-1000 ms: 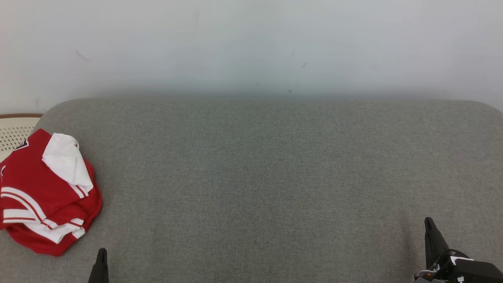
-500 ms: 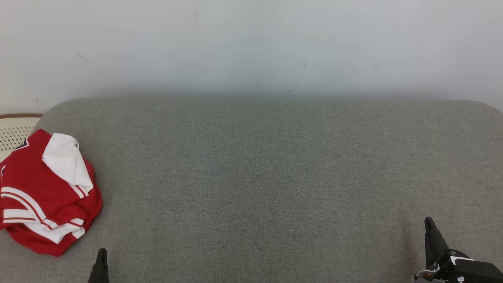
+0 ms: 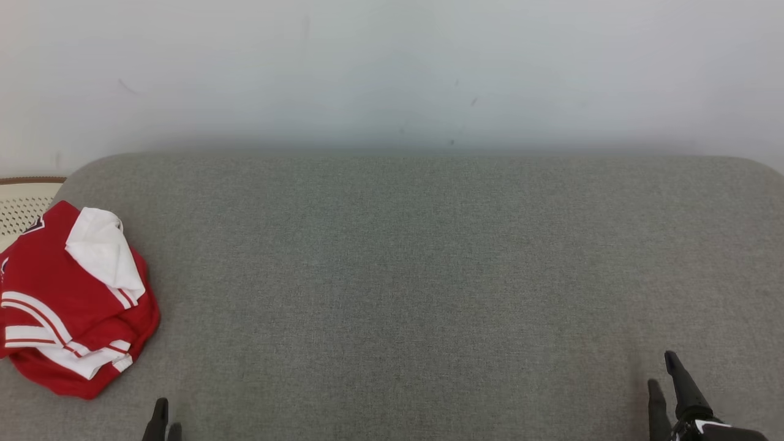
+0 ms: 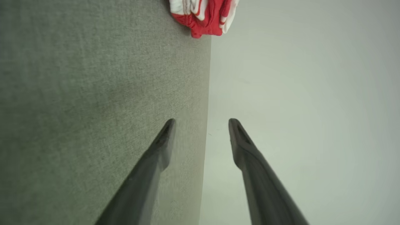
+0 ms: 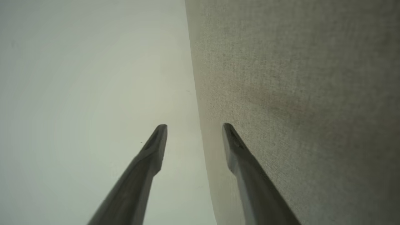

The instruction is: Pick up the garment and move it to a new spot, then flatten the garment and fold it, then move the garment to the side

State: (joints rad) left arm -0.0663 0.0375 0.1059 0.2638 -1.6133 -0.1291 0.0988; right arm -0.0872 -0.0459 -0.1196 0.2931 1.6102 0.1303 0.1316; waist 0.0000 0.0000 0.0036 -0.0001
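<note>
Grey cushion point(image 3: 429, 275), garment point(image 3: 67, 306) far left; left end effector point(image 4: 201, 120), right end effector point(image 5: 194, 125) spread, low.

head cam fwd-down, wrist cams low, all share grey surface point(image 3: 392, 275)

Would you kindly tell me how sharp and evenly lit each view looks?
Head view: soft, even light, garment crisp, no glare. Left wrist view: near fingers blurred, grey fabric surface edge slightly bowed. Right wrist view: weave sharp mid-frame, lower right dim.
</note>
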